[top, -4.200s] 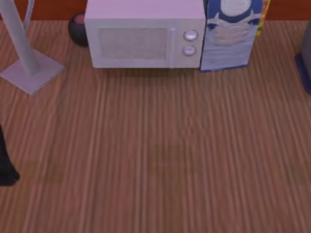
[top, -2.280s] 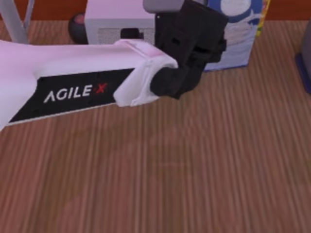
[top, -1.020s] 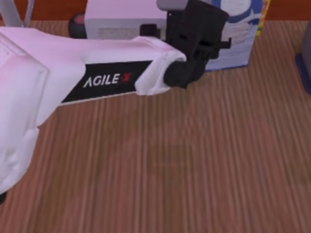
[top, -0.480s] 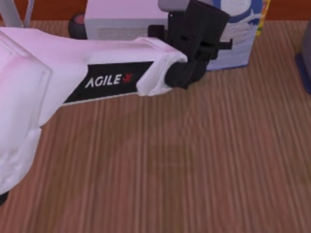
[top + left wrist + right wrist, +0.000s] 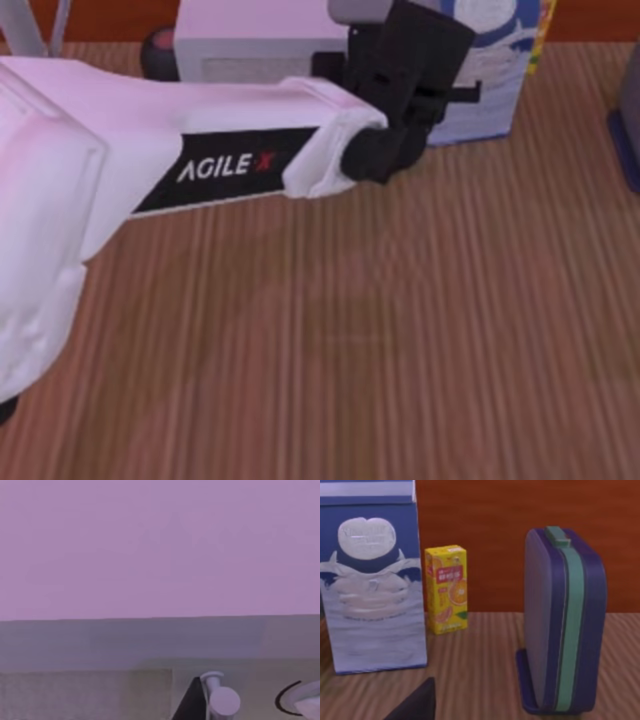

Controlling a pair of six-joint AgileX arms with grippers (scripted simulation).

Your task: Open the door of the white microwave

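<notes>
1. The white microwave stands at the 12 o'clock edge of the table, front facing 6 o'clock; a blue-and-white carton sits just beside it toward 3 o'clock.
2. The left arm crosses from 9 o'clock, and its wrist hides much of the oven's front from above. The left gripper is at the seam between the door and the knob panel.
3. In the left wrist view, one dark fingertip lies right beside a pale handle post at the door edge. Whether the fingers are apart or together cannot be told.
4. The door appears flush and not yet swung open.
5. Judged step: taking hold at the handle. The next move likely calls for a firm grip, then a pull toward 6 o'clock along the hinge arc.
6. The right gripper is parked toward 3 o'clock; only a dark tip shows, facing a dark blue case and a juice box
</notes>
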